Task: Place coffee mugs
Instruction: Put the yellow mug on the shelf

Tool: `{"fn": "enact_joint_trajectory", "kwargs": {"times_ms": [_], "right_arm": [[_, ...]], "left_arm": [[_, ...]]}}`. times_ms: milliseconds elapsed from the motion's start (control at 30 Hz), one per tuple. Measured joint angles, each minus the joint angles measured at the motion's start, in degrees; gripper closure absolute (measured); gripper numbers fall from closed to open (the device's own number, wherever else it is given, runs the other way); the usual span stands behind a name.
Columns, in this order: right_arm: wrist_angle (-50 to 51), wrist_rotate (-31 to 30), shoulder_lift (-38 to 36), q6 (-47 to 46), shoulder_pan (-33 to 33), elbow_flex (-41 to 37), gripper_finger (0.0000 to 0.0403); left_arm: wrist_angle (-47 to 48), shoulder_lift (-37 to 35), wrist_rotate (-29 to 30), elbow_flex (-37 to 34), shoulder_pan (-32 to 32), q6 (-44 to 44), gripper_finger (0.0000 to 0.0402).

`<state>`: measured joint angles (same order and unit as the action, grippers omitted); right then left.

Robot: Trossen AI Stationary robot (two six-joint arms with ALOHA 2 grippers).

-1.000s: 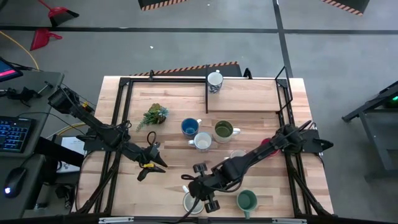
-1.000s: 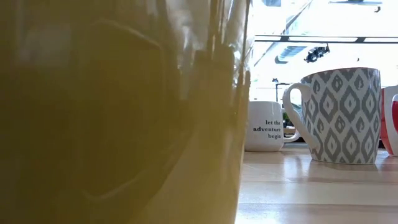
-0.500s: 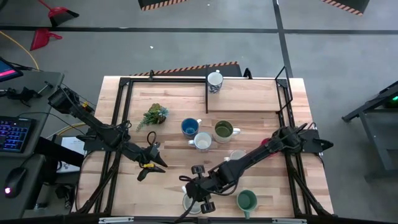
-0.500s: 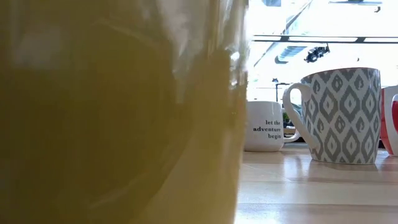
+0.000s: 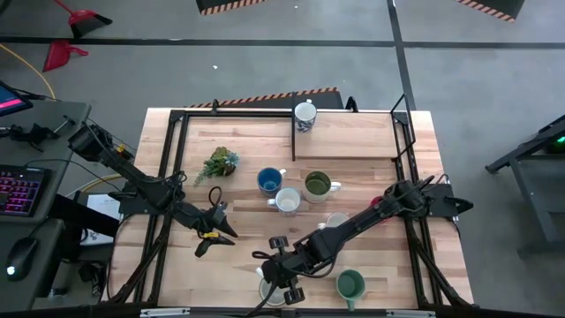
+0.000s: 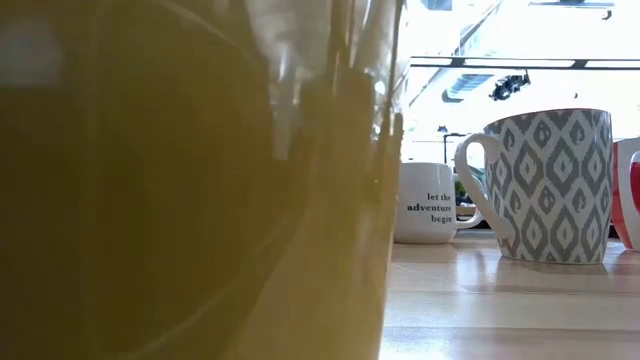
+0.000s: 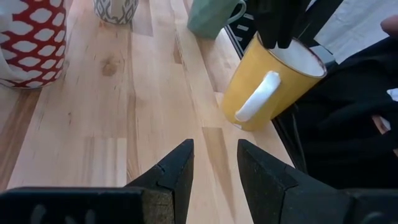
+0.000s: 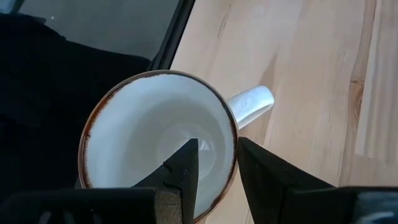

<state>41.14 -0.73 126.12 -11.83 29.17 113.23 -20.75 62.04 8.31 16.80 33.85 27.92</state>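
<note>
A yellow mug (image 8: 155, 137) with a white inside and a white handle (image 8: 252, 104) stands at the table's near edge (image 5: 267, 290) and fills the left of the low view (image 6: 200, 200). My right gripper (image 8: 217, 149) is open, just above the mug, with one finger over the inside and one outside the rim beside the handle. It also shows from the side in the left wrist view (image 7: 286, 25). My left gripper (image 7: 216, 155) waits open above bare wood at the table's left (image 5: 225, 238). Other mugs stand upright on their bases mid-table. My right gripper comes from above, slanting down, its fingers (image 8: 186, 162) astride the mug's rim (image 8: 233, 134) next to the handle. Whether a finger touches the rim, I cannot tell. The mug stands upright on the table.
A blue mug (image 5: 270, 180), a white mug (image 5: 287, 200), an olive mug (image 5: 318, 185) and a teal mug (image 5: 350, 284) stand nearby. A patterned mug (image 5: 305, 115) sits on the raised board (image 5: 353, 137). A plant sprig (image 5: 219, 163) lies far left. Bare wood lies between the two grippers.
My right gripper has sunk toward the yellow mug and drifted a little toward the table's near left, its fingers as far apart as before. The mug has kept its place.
</note>
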Motion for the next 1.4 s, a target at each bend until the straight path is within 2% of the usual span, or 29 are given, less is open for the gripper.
{"fn": "enact_joint_trajectory", "kwargs": {"times_ms": [1100,1400], "right_arm": [[-0.21,-0.13,0.08,2.75,-0.63,0.62,0.0299],[-0.54,-0.15,2.18,2.72,-0.63,0.64,0.0299]], "left_arm": [[2.36,0.00,-0.02,0.00,0.01,-0.52,0.0289],[2.58,0.02,-0.02,0.00,0.02,-0.49,0.0289]]}}
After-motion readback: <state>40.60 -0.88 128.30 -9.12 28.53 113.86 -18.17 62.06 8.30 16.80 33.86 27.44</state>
